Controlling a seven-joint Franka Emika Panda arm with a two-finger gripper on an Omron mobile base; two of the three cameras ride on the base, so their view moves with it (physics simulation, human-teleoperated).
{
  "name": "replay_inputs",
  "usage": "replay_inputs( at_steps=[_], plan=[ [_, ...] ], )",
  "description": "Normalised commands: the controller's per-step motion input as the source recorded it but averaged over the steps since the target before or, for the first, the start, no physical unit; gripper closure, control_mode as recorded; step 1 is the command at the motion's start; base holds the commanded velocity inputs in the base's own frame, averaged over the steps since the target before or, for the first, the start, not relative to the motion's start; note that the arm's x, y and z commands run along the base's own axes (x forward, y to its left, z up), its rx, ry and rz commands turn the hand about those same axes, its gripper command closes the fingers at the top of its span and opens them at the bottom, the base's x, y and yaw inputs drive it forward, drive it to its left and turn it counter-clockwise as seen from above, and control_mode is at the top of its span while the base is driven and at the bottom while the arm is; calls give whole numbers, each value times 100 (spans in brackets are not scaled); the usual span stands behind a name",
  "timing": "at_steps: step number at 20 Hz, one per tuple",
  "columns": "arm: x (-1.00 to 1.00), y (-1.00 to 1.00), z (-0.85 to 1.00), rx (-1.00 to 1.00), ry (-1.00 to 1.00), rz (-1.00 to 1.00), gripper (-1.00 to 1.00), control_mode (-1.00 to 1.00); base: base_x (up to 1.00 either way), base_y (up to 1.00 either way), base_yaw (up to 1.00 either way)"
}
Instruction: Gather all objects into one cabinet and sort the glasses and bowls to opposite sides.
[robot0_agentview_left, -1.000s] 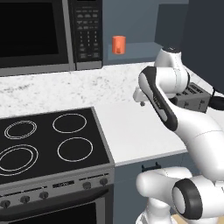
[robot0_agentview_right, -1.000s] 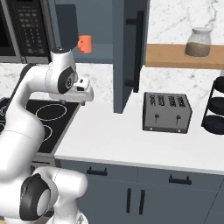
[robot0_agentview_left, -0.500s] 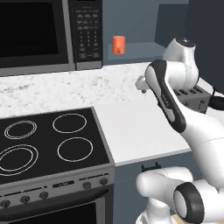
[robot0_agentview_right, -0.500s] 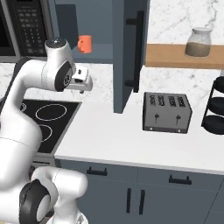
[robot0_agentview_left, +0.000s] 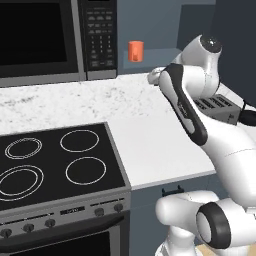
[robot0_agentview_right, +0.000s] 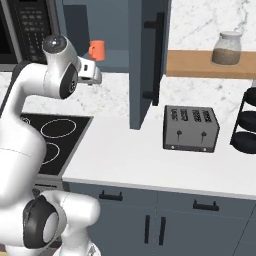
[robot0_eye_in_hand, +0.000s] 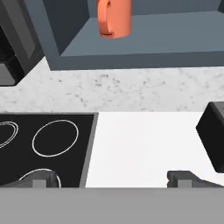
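Pincer (robot0_eye_in_hand: 112, 179) spread wide and empty below orange mug (robot0_eye_in_hand: 114, 18) in cabinet (robot0_eye_in_hand: 144, 41)

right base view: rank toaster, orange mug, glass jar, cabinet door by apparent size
1. cabinet door
2. toaster
3. glass jar
4. orange mug
The mug stands farther back inside the cabinet, so jar versus mug is an unsure call.

arm: white, rises from the base, bends at a raised elbow, forearm reaching forward above the back part of the worktop
wrist: held high, hand tilted well downward, facing the lower back wall and worktop
gripper (robot0_eye_in_hand: 113, 178): empty, jaws spread wide
fingertips (robot0_eye_in_hand: 181, 177): two small dark tips, well apart, nothing between them
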Motion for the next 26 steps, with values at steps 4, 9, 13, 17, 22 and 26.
replay_inputs(
  at_steps=[4,9,13,17,22,26],
  plan=[
    [54,0,38,0,-20,0,-100,-100,0,0,0],
    [16,0,35,0,-9,0,-100,-100,0,0,0],
    [58,6,22,0,-2,0,-100,-100,0,0,0],
    [41,-3,30,5,0,0,-100,-100,0,0,0],
    [44,0,18,8,0,0,-100,-100,0,0,0],
    [21,12,1,3,0,0,-100,-100,0,0,0]
  ],
)
